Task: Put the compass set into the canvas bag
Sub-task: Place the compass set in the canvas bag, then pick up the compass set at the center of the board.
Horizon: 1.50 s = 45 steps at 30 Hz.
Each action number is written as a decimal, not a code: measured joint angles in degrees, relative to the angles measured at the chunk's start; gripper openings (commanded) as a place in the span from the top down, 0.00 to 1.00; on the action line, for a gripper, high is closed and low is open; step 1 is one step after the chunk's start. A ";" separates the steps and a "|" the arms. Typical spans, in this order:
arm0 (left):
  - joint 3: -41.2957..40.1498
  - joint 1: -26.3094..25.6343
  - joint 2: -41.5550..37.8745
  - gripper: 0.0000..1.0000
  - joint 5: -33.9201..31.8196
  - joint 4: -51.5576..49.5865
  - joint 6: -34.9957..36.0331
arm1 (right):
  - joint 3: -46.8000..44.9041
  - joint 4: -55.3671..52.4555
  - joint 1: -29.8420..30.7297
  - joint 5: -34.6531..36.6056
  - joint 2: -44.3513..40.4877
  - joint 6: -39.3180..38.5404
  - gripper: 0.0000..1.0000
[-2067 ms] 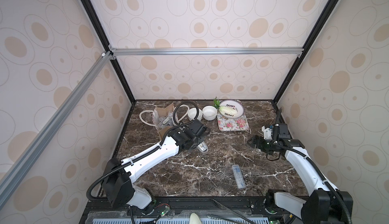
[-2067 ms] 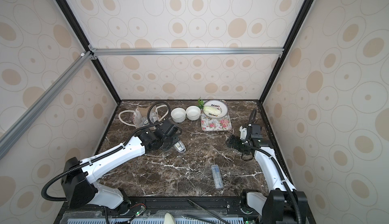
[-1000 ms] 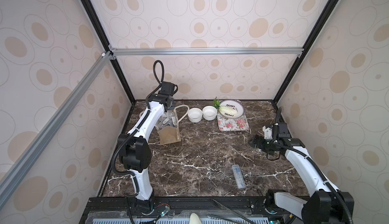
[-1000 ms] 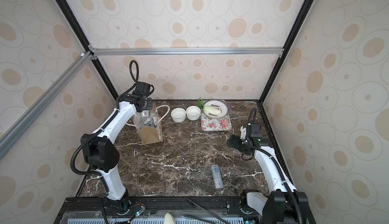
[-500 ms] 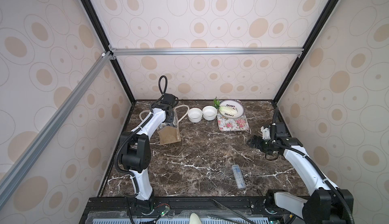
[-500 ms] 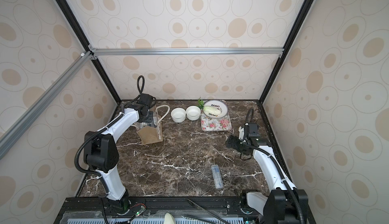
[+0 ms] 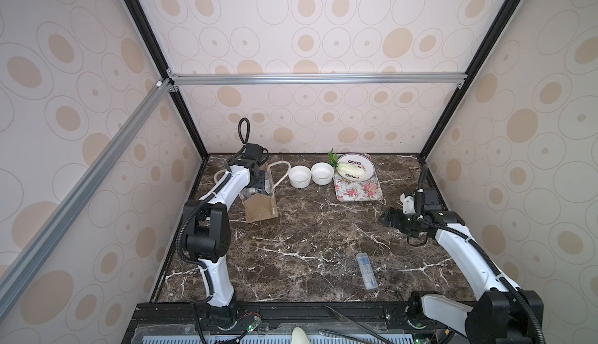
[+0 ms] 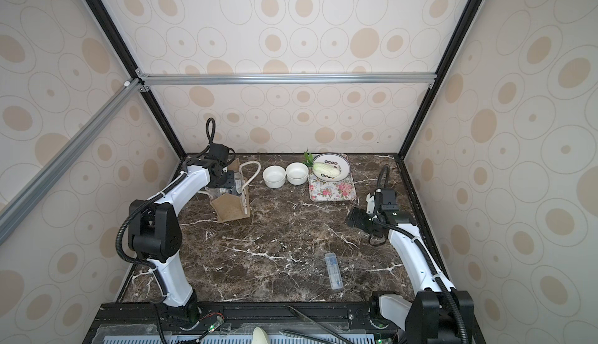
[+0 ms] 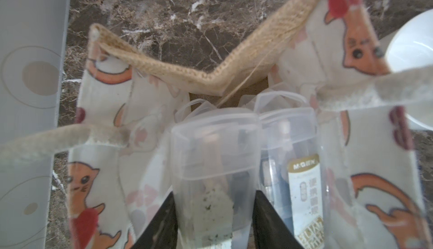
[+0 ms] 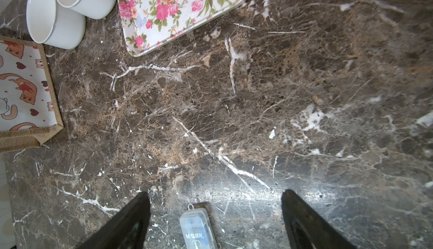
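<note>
Left gripper (image 9: 214,192): fingers (image 9: 164,224) pressed against both long sides of the held case (image 9: 210,147), a clear plastic compass-set box standing on end between them.
Held case, place: its far end reaches past the fingertips and down into the mouth of the canvas bag (image 7: 260,209).
Canvas bag: upright at the back of the table (image 7: 307,245). Its burlap rim folds inward just beyond the fingertips, and a rope handle (image 9: 58,135) trails off to each side of them.
Second case (image 9: 302,166): labelled and already inside the bag, just outside one finger. I cannot tell whether it touches the held case.
Change: two seconds ago this gripper was over mid-table with the case. One second ago it was high above the bag. Now it has sunk to the bag mouth.
Right gripper (image 10: 216,191): fingers apart with nothing between them, hanging over bare marble. It has barely shifted in that time.
Third case (image 7: 367,271): flat on the table, well short of the right fingertips on the arm-base side, untouched.
Meaning: carry and descent look finished for the held case; letting go is what remains. With the third case still out, the task is likely not complete.
</note>
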 measured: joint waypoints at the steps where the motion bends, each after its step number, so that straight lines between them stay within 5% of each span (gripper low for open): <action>1: 0.11 0.02 0.11 0.48 0.44 -0.07 -0.02 | -0.04 0.11 0.00 0.00 0.00 0.00 0.10; 12: 3.34 0.17 -0.70 0.37 0.74 -0.96 -1.75 | -0.09 0.26 0.00 0.02 0.00 0.00 0.10; 19: 5.97 -2.62 -7.72 0.35 -3.23 -3.54 -4.57 | -0.09 0.26 0.00 0.22 0.00 -0.02 0.10; 26: 11.96 -15.30 -11.65 0.35 -6.10 -6.03 -8.33 | 0.04 0.17 0.00 0.46 0.00 -0.07 0.10; 33: 19.37 -28.87 -5.25 0.36 -4.07 -9.84 -14.47 | 1.27 -0.76 0.02 3.45 -0.98 -0.48 0.08; 39: 26.99 -37.18 4.52 0.35 2.62 -11.65 -23.39 | 3.23 -2.38 -1.20 6.84 -4.02 -0.85 0.05; 45: 29.51 -41.70 12.13 0.34 12.37 -12.46 -36.06 | 5.68 -3.98 -9.79 5.53 -7.54 0.90 0.03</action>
